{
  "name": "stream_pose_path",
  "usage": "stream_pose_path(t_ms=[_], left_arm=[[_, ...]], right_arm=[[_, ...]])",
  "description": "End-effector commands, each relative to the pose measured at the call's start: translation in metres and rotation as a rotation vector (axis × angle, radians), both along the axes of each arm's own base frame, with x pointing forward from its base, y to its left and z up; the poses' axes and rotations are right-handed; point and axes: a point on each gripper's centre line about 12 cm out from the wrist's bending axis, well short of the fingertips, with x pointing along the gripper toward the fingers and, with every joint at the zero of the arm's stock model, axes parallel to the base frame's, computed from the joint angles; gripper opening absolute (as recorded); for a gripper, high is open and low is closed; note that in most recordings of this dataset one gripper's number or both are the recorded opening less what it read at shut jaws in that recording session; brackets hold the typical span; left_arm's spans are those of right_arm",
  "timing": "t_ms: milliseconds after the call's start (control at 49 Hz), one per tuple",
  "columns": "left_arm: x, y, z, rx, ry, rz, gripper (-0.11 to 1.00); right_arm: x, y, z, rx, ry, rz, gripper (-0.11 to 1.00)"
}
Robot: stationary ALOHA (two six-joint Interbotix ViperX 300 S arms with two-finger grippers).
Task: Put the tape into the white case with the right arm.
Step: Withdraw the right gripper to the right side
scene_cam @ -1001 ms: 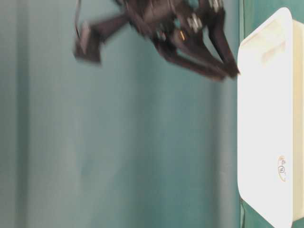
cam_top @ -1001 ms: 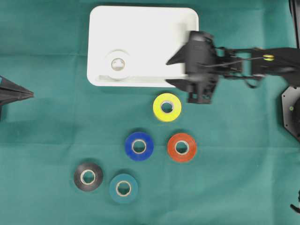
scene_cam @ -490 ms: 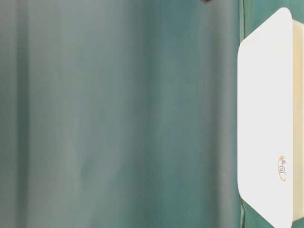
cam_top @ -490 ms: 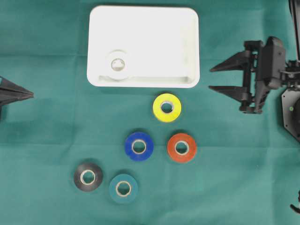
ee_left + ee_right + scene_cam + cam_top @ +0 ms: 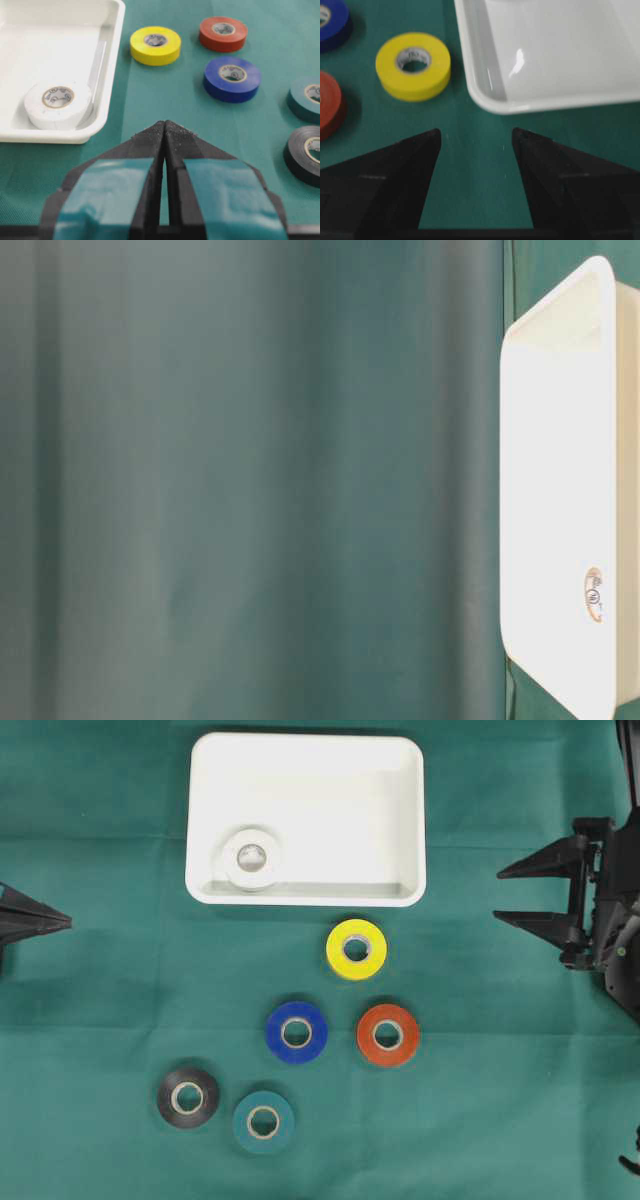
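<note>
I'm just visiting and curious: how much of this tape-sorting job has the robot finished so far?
One roll is done: the white tape lies inside the white case. Nothing is in hand; the right gripper is open and empty, off to the side, and the left gripper is shut and idle. Five rolls are left on the cloth: yellow, blue, red, black and teal.

No legible txt; white case (image 5: 560, 490) round mark, tape-core print too blurred.

Right pincer (image 5: 505, 893) spread wide, empty, left pincer (image 5: 66, 922) pressed closed, empty
</note>
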Motion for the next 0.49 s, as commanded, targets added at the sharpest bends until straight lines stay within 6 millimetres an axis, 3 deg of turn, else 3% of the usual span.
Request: stream_pose_path(t_ms=[0, 470], left_arm=[[0.0013, 0.0, 0.0054, 0.001, -0.012, 0.0, 0.0], [0.0013, 0.0, 0.0052, 0.001, -0.011, 0.0, 0.0]], right_arm=[[-0.0018, -0.0002, 0.0032, 0.005, -0.011, -0.008, 0.25], [-0.0058, 0.0065, -0.0013, 0.018, -0.003, 0.02, 0.26]])
